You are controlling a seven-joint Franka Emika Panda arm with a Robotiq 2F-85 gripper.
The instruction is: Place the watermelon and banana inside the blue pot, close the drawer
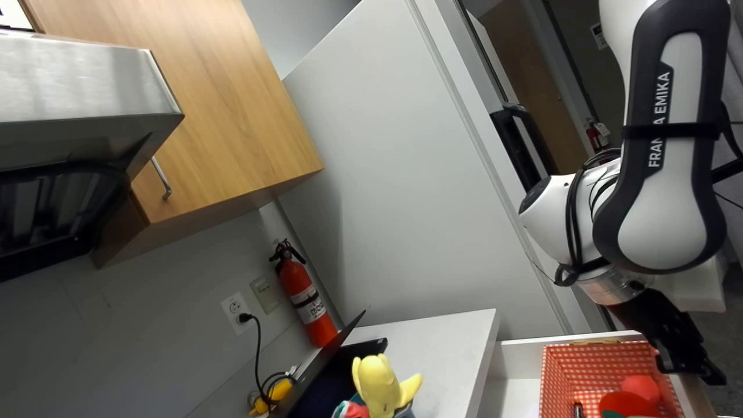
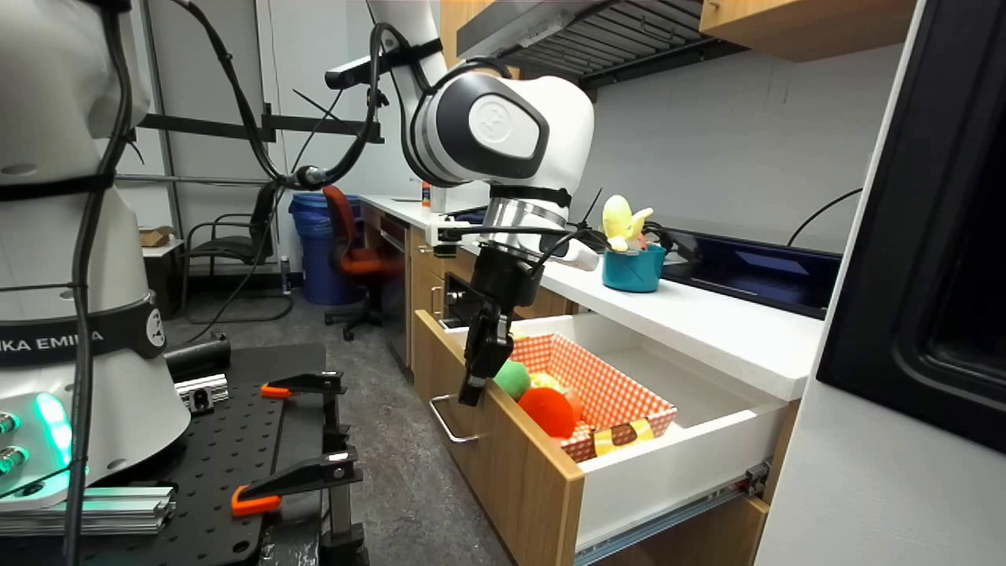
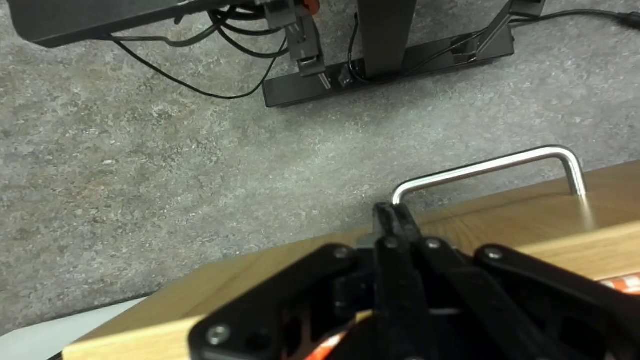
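- The yellow curved banana [image 2: 619, 223] pokes up out of the round blue pot [image 2: 633, 271] on the white counter [image 2: 707, 322].
- The red watermelon slice with a green edge [image 1: 353, 410] is right beside it, and looks tucked in the pot too.
- So the fruit part seems done.
- The drawer with a brown wooden front [image 2: 515, 479] is pulled out; pushing it shut is left.
- The black gripper [image 3: 391, 207] is pinched tight with nothing in it, near the shiny metal handle [image 3: 475, 170].

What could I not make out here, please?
Blue pot, in an exterior view: its wall hides the inside.
Watermelon, in an exterior view: cut off by the bottom edge.
Drawer handle, in the wrist view: the hand hides one end.
Extinguisher label, in an exterior view: print too small.
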